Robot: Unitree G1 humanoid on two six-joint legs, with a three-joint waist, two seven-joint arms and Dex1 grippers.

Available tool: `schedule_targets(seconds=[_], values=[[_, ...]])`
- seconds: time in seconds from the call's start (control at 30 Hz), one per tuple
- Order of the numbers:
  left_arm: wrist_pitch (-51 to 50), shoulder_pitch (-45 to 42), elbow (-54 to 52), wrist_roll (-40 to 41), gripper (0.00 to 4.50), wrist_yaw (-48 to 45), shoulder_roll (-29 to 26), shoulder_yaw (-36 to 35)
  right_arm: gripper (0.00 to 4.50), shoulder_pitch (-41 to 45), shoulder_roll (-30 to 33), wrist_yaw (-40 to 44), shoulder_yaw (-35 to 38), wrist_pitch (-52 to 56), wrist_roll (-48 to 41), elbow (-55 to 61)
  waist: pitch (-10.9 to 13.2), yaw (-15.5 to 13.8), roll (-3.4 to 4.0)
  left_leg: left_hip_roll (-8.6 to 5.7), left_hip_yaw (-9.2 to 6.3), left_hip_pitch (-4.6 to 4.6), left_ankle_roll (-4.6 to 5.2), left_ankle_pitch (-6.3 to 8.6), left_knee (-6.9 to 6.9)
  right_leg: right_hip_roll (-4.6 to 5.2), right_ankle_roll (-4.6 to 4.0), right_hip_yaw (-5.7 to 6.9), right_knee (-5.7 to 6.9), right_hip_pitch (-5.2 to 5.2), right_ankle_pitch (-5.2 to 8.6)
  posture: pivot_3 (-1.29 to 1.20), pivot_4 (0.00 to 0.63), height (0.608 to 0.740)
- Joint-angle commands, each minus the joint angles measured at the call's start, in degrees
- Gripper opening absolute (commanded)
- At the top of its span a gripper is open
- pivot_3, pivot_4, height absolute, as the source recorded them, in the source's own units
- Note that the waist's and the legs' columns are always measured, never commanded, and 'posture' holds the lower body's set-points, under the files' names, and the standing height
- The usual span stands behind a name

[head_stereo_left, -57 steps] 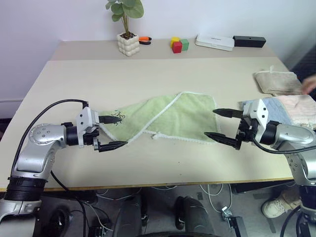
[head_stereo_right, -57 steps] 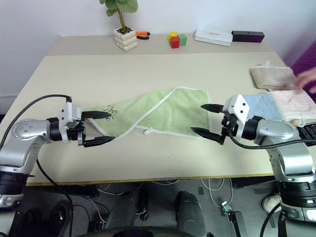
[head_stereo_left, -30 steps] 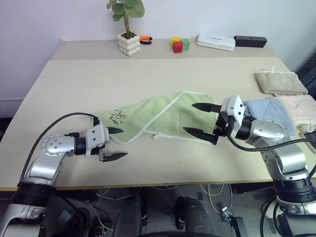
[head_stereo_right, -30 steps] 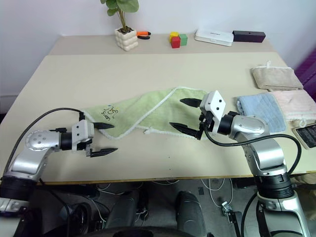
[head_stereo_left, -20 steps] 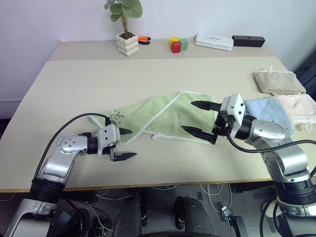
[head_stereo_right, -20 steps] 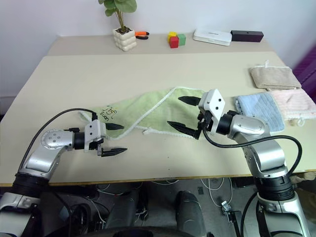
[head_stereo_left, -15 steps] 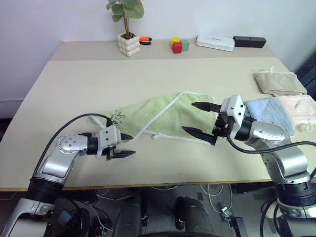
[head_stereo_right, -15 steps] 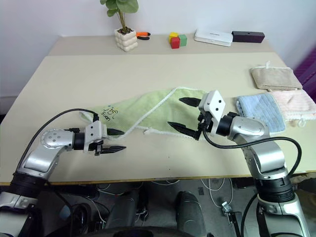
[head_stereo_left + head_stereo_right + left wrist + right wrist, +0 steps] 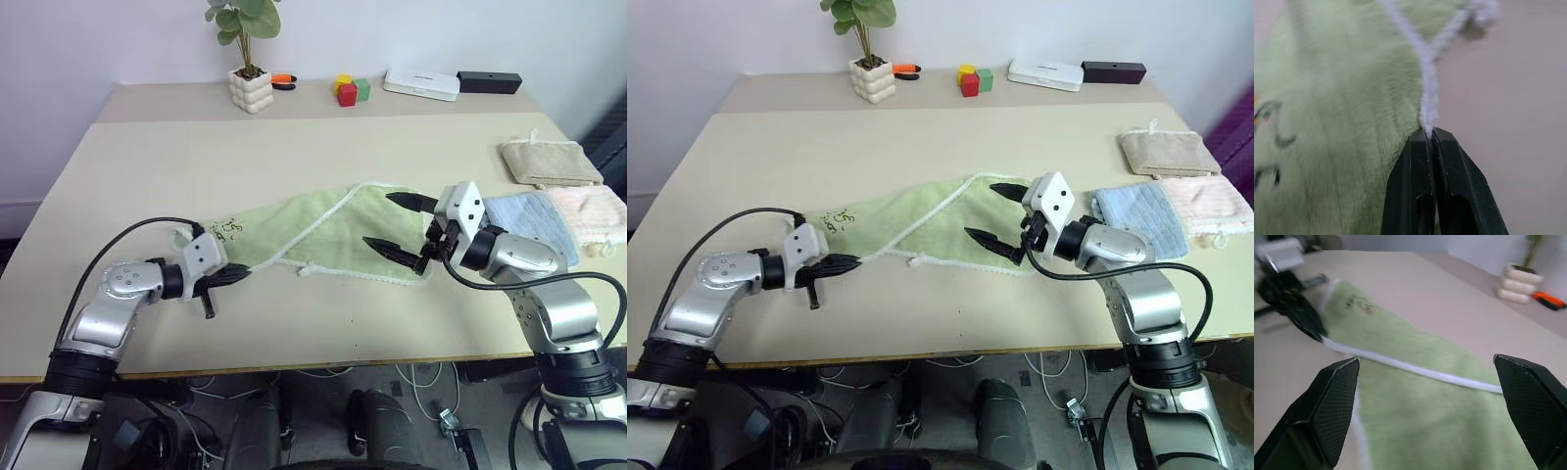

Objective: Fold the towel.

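so far, no completed fold is observed: the towel (image 9: pixel 323 233) lies rumpled on the table (image 9: pixel 294 147) between both hands. its white edging is pinched in the closed left hand (image 9: pixel 1430 134). the right hand (image 9: pixel 404 227) is held wide open over the opposite end; folding remains.

Head pair overlooks table (image 9: pixel 294 147); wrist views hug it.

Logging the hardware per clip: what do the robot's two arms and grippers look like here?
Both arms are silver-grey metal with rounded joint housings and black collars. Each ends in a white angular block carrying two black pointed fingers: left gripper, right gripper. A thin black cable loops along each arm. The right gripper's fingertips show a fine textured grid.
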State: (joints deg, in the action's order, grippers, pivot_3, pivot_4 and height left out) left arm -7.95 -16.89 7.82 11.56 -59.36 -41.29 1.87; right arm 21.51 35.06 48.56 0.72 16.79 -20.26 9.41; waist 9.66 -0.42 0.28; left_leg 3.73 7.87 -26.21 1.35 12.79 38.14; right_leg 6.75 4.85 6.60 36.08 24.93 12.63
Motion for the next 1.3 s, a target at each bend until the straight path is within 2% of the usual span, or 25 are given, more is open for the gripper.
schedule_targets(seconds=[0.03,0.1,0.23,0.43,0.67,0.9,1.17,1.2,1.23,1.3], values=[[-1.3,-2.0,-0.2,4.2,0.06,0.6,-1.7,-6.5,4.50,5.3,0.2,-4.9,-3.0,-4.8,9.7,-9.5,0.0,0.1,-0.03,-0.01,0.02,-0.03,0.00,0.00,0.00,0.00,0.03,0.00,0.00,0.02,-0.02,0.00,0.150,0.740],[-2.5,-3.2,-0.7,6.0,0.06,1.1,-1.7,-8.7,4.50,8.2,0.5,-7.9,-5.2,-7.0,15.3,-16.5,0.0,-0.1,-0.04,-0.02,0.03,-0.09,0.00,-0.01,0.03,0.00,0.03,0.01,0.00,0.04,-0.02,0.00,0.150,0.740],[-2.4,-4.0,-2.2,6.6,0.06,1.8,-1.8,-10.3,4.50,13.2,0.6,-10.3,-6.5,-11.3,20.4,-27.1,0.0,-0.1,-0.02,-0.05,0.17,-0.13,-0.12,-0.08,0.03,0.01,0.06,0.00,-0.01,0.05,-0.02,0.00,0.150,0.740],[-2.1,0.1,-5.9,7.0,0.06,2.0,-2.7,-12.0,4.50,20.9,1.6,-16.7,-10.3,-21.3,30.7,-42.1,0.0,1.3,-0.02,-0.05,0.31,-0.13,-0.34,-0.21,-0.04,0.01,0.10,-0.02,0.02,0.11,0.00,0.00,0.150,0.740],[-2.3,7.8,-12.4,12.1,0.06,-0.1,-2.9,-16.0,4.50,29.4,-1.4,-19.7,-9.9,-25.7,31.9,-57.2,0.1,1.6,0.00,-0.02,0.39,-0.13,-0.41,-0.25,-0.11,-0.02,0.10,-0.09,0.03,0.19,0.00,0.00,0.150,0.740],[-2.1,15.1,-15.6,15.1,0.06,0.4,-2.7,-21.3,4.50,34.3,-4.5,-14.8,-9.4,-25.4,30.2,-67.8,0.1,1.6,0.03,-0.02,0.41,-0.13,-0.41,-0.25,-0.10,-0.01,0.10,-0.11,0.02,0.18,0.00,0.00,0.150,0.740],[-1.4,19.6,-17.0,16.0,0.06,1.1,-3.0,-24.7,4.50,37.1,-4.2,-15.2,-12.1,-29.3,34.2,-71.7,0.1,1.6,0.06,-0.01,0.43,-0.12,-0.42,-0.24,-0.11,-0.01,0.10,-0.12,0.03,0.20,0.00,0.00,0.150,0.740],[-1.4,19.7,-17.1,16.0,0.06,1.2,-2.9,-24.7,4.50,36.8,-4.4,-12.1,-11.6,-29.6,33.0,-71.6,0.1,1.6,0.06,-0.01,0.43,-0.12,-0.43,-0.24,-0.12,-0.01,0.09,-0.12,0.03,0.21,0.00,0.00,0.150,0.740],[-1.5,19.8,-17.2,16.1,0.00,1.4,-2.8,-24.7,3.93,36.6,-4.6,-9.7,-11.1,-29.7,32.0,-71.5,0.1,1.6,0.05,0.00,0.43,-0.13,-0.43,-0.24,-0.12,-0.01,0.09,-0.12,0.04,0.22,0.00,0.00,0.150,0.740],[-1.1,19.6,-17.3,15.7,0.00,1.7,-2.6,-24.4,3.09,36.2,-4.2,-9.2,-12.1,-32.5,33.3,-70.7,0.1,1.6,0.07,0.00,0.45,-0.13,-0.43,-0.24,-0.13,-0.02,0.09,-0.12,0.03,0.22,0.00,0.00,0.150,0.740]])
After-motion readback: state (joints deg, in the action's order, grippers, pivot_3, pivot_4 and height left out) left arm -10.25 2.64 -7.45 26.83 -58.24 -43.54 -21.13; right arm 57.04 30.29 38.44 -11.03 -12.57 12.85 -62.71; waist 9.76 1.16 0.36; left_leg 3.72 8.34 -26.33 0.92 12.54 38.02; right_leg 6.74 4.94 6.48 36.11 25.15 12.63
